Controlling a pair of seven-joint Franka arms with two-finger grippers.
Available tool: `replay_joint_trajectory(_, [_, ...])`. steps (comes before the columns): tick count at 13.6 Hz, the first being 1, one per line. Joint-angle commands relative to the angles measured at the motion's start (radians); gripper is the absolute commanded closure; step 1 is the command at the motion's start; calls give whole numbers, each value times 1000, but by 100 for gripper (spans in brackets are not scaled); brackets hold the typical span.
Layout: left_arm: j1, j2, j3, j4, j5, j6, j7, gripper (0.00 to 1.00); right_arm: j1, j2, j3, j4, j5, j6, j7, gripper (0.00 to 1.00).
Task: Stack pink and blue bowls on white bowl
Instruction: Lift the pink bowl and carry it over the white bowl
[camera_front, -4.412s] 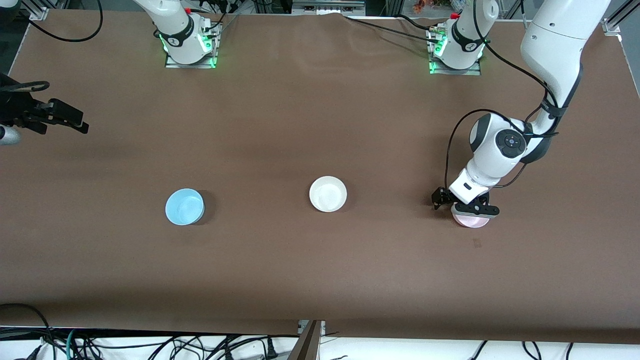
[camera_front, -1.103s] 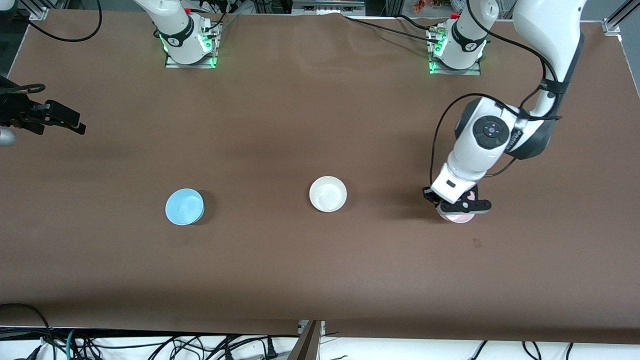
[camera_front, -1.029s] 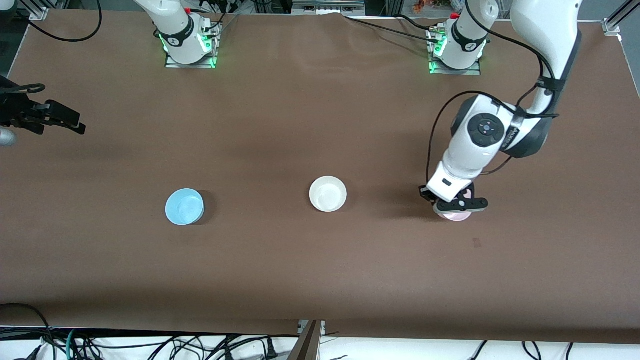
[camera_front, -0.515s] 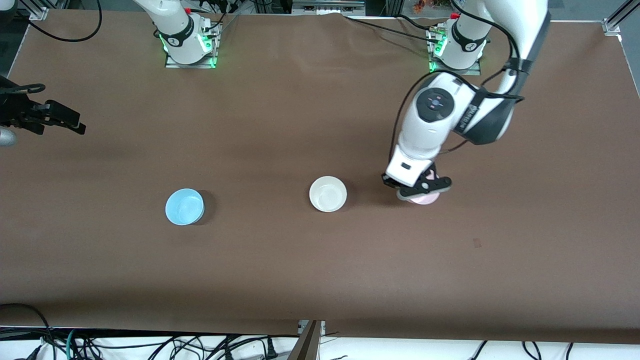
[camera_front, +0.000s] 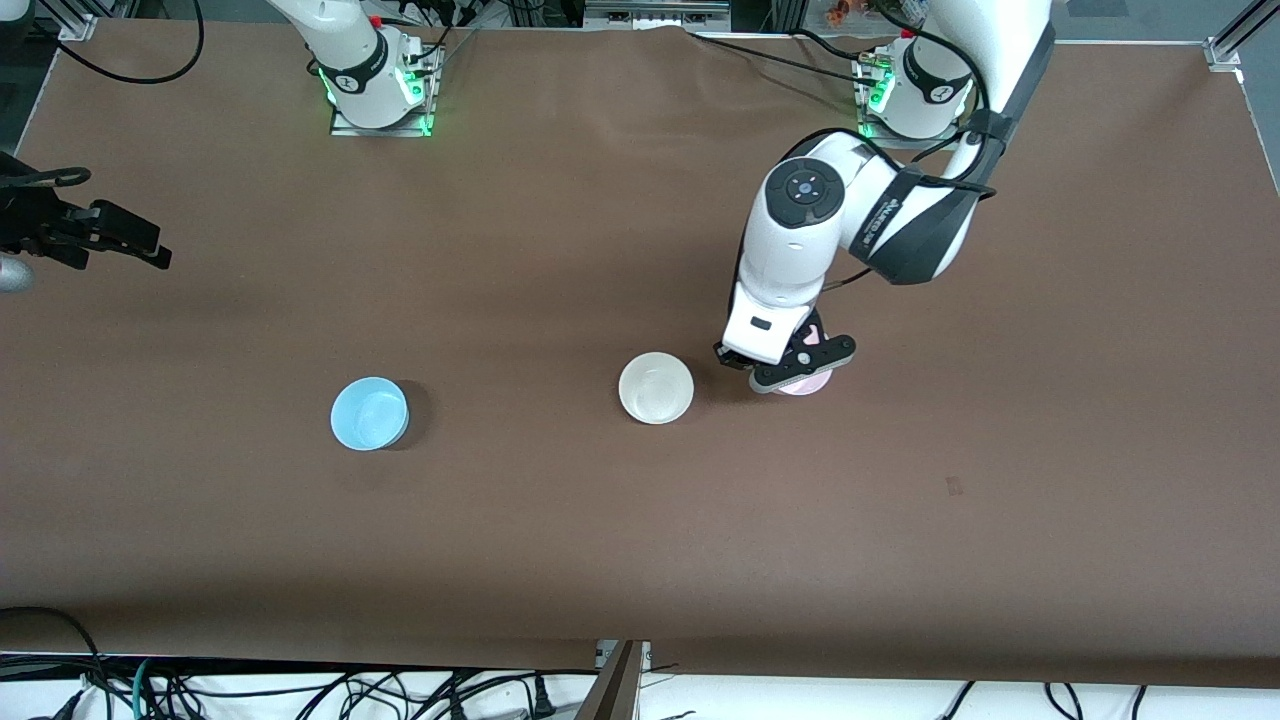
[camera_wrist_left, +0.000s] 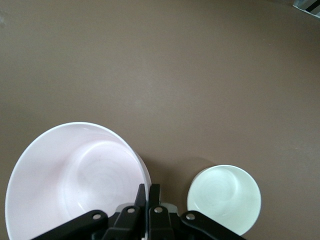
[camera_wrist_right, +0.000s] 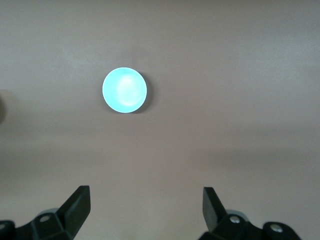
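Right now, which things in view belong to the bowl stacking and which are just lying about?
Job:
- pink bowl, rim held in the left gripper
- white bowl
- blue bowl
- right gripper, open, waiting at the right arm's end of the table

Just there:
- cables off the table's edge

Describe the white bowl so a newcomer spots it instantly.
On and above the brown table, three small bowls are roughly in a row. The white bowl is the middle one, empty. The blue bowl sits toward the right arm's end; the pink bowl hangs in the left end effector.
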Motion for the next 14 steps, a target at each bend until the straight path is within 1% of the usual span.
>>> replay_joint_trajectory(1, [-67,112,16,152,34,-35,-139,100,-4,-1,2,6,13,0,1,1])
replay_joint_trajectory(3, [-113,162,36,226,34,-43,-217,100,-4,-1,2,6,13,0,1,1])
replay_joint_trajectory(5, [-173,187,85,255,33,-49,-253,100,-4,-1,2,6,13,0,1,1])
replay_joint_trajectory(7, [-242,224,147,317,30,-78,-280,100,-4,-1,2,6,12,0,1,1])
replay_joint_trajectory(8, [-265,251,165,353,28,-94,-294,100,-4,-1,2,6,12,0,1,1])
replay_joint_trajectory(9, [-278,273,170,386,28,-100,-308,100,-4,-1,2,6,12,1,1,1])
replay_joint_trajectory(12, [-296,301,170,436,28,-129,-329,100,-4,-1,1,6,12,0,1,1])
replay_joint_trajectory(14, [-310,343,171,514,28,-176,-345,100,-4,-1,1,6,12,1,1,1])
